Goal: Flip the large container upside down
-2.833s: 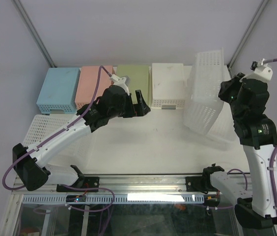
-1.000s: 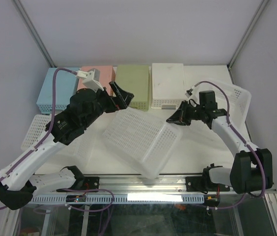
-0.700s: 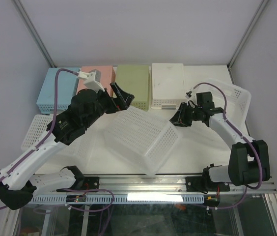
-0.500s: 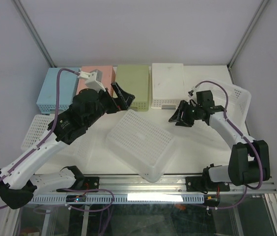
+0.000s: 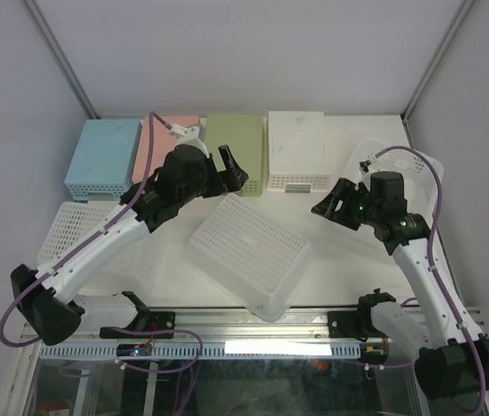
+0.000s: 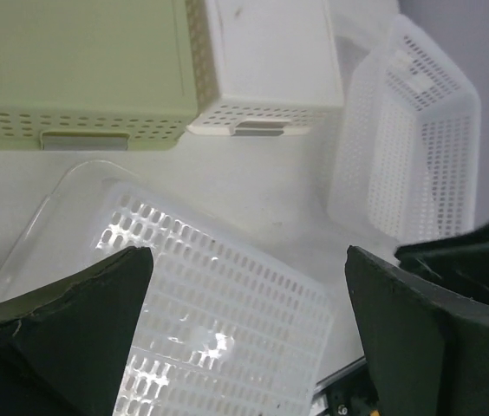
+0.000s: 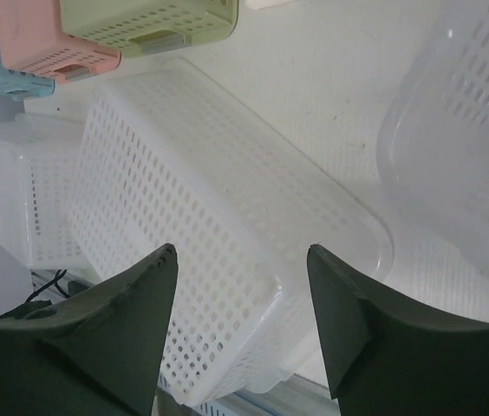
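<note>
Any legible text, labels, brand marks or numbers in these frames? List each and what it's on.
No text can be read in any view.
Large container: plain perforated plastic, no markings visible.
White basket at the right: a small pale patch on its wall, too blurred to tell whether it is a label.
Green bin and white bin: no print visible.

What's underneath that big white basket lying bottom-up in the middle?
The white table and other baskets show around the large basket. Its mesh bottom and walls blur whatever lies beneath, so nothing under it can be made out.
</note>
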Available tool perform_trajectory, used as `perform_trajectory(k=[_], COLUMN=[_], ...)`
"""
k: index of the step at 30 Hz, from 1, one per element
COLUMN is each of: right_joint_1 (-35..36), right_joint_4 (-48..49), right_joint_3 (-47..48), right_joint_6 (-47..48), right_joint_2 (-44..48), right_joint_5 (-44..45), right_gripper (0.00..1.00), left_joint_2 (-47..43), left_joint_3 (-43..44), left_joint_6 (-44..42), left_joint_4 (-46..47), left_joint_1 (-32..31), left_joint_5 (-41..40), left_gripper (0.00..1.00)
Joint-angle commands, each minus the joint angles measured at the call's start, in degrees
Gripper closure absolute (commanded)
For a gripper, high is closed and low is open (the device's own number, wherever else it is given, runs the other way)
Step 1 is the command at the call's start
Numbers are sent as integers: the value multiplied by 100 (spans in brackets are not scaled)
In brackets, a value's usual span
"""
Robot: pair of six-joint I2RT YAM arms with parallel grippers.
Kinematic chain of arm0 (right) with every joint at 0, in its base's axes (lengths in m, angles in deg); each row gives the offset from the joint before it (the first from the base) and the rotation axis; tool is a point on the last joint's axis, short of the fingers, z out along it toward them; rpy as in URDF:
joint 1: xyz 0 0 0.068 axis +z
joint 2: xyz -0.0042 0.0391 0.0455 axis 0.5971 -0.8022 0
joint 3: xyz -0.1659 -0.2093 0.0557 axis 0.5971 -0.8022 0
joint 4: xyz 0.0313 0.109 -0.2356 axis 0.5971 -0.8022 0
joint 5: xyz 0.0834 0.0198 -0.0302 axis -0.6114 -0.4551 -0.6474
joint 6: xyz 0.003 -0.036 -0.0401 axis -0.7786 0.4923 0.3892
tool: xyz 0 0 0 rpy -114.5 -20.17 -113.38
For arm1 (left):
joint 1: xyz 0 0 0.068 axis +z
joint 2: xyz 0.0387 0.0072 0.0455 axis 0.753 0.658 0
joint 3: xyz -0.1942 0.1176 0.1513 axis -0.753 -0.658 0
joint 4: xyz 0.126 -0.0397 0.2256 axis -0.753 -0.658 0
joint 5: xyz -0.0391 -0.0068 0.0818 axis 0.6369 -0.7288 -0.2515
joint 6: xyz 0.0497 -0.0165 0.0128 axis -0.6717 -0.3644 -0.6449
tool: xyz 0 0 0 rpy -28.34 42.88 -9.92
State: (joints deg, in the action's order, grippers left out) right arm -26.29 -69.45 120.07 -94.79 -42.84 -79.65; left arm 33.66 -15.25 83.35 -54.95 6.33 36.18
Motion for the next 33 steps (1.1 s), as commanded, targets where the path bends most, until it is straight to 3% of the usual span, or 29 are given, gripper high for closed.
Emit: perform_trajectory(k=[1, 6, 13, 23, 33], right_joint_1=[108, 415, 1168, 1373, 1379], right_joint_4=[-244, -81, 589, 807, 1229], right_joint_3=[-570, -1050, -1249, -1310, -1027], right_joint_6=[-705, -1143, -1411, -1264, -1015], right_joint_2=[797, 1192, 633, 280, -539], right_joint_5=[-214, -112, 139, 865, 829], right_gripper=[35, 37, 43, 77, 88], left_joint_2=[538, 695, 513, 462, 5], left_joint_3=[-78, -250, -779, -1561, -1957], left_joint_6=[-62, -249, -471, -398, -196], left_joint_4=[1, 1, -40, 13, 19], left_joint_1=[361, 823, 1029, 1084, 1079], left_joint_5=[660, 891, 858, 1094, 1653], left_gripper=[1, 1, 1, 1, 1])
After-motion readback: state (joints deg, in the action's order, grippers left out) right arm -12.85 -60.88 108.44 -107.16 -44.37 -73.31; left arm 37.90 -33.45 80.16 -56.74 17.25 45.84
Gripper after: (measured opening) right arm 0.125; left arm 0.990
